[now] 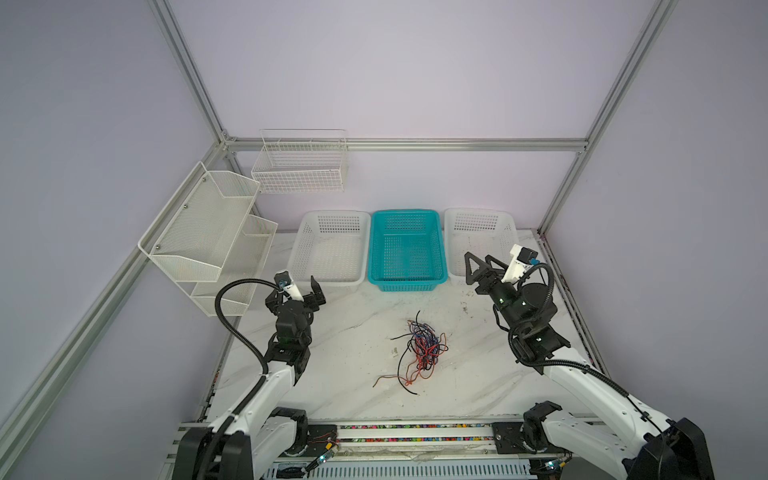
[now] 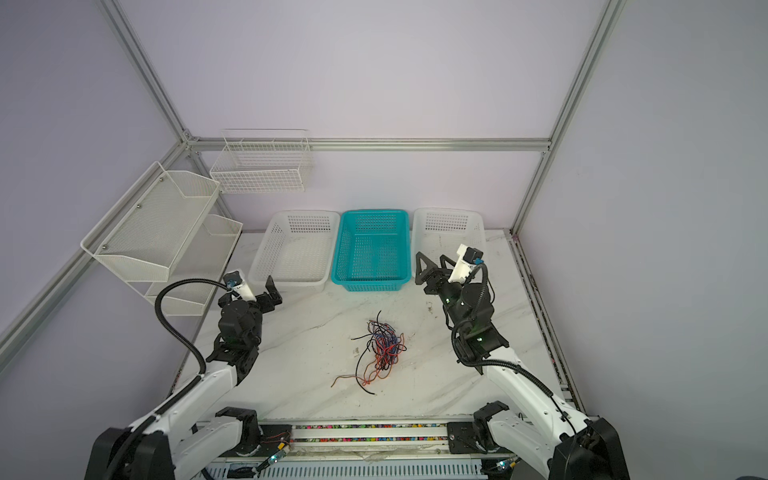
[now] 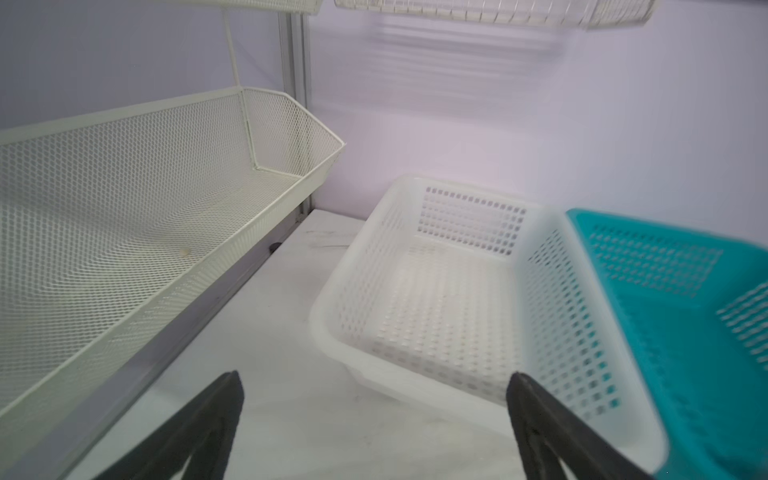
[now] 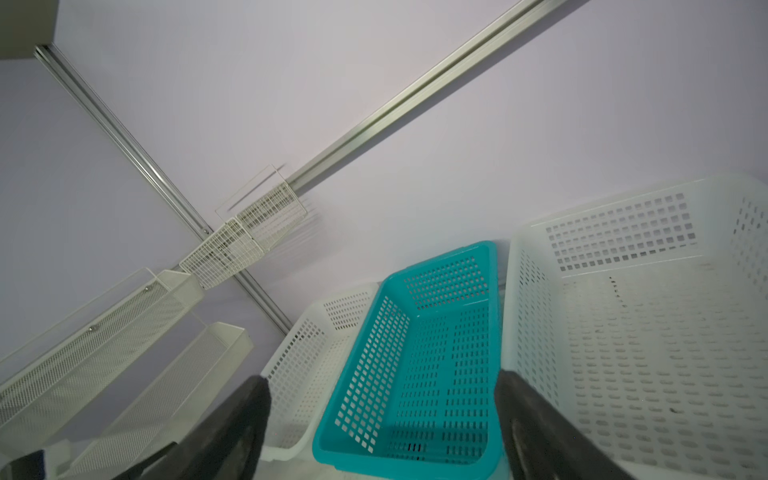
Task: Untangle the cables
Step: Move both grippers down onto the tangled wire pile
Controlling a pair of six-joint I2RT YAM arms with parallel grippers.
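Because the cables [image 1: 424, 349] lie knotted on the worktop [image 1: 353, 316] and both jaws are open, empty, all work remains.

The white marble-patterned tabletop [image 1: 345, 332] is smooth, faintly shiny and scuffed; the teal perforated plastic basket [image 1: 407, 284] and two white perforated plastic baskets [image 1: 301, 245] [image 1: 478, 222] are smooth and glossy — the cream metal-mesh rack [image 1: 195, 232] and white wire basket [image 1: 299, 176] matt-painted, the silver aluminium frame rails [image 1: 457, 144] brushed — the thin black, red-orange and blue cables [image 1: 422, 349] too fine to judge.
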